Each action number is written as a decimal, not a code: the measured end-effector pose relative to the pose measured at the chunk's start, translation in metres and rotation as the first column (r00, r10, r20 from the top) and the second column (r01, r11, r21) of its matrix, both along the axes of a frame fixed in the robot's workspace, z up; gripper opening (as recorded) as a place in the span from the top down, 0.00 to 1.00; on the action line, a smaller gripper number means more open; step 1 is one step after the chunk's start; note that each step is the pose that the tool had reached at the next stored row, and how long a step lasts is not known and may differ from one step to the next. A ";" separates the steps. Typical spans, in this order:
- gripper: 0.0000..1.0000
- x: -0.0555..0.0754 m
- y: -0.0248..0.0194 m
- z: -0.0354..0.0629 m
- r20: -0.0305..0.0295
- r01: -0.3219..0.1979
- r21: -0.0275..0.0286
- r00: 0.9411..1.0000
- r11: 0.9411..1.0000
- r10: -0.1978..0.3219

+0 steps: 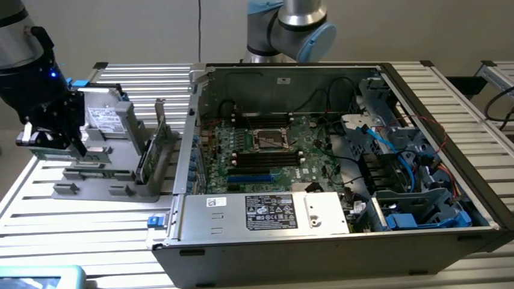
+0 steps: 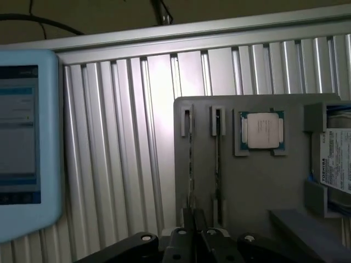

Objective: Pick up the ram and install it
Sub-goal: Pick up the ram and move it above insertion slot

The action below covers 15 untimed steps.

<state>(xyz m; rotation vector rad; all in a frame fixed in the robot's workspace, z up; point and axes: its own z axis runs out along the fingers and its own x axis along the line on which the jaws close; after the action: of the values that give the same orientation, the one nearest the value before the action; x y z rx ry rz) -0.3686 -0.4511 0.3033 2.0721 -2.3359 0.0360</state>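
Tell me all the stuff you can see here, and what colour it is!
table: one, silver slats, under everything
holder: one, grey, on the table
ram: two, dark, one standing on edge in the holder's slot, one held in the gripper
processor chip: one, silver with a green rim, in a holder pocket
hard drive: one, white label, at the holder's edge
tablet: one, light-blue case, on the table
computer case: one, grey, open, at the exterior view's right of the holder
motherboard: one, green, inside the case
arm: one, silver with light-blue caps, behind the case
gripper: one, black, over the holder, holding one ram
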 end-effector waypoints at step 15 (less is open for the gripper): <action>0.88 0.052 -0.0008 0.0518 -0.001 0.000 0.000 1.000 1.000 0.000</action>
<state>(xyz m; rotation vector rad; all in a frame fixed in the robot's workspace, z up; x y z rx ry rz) -0.3162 -0.4520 0.3551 2.0718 -2.3357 0.0350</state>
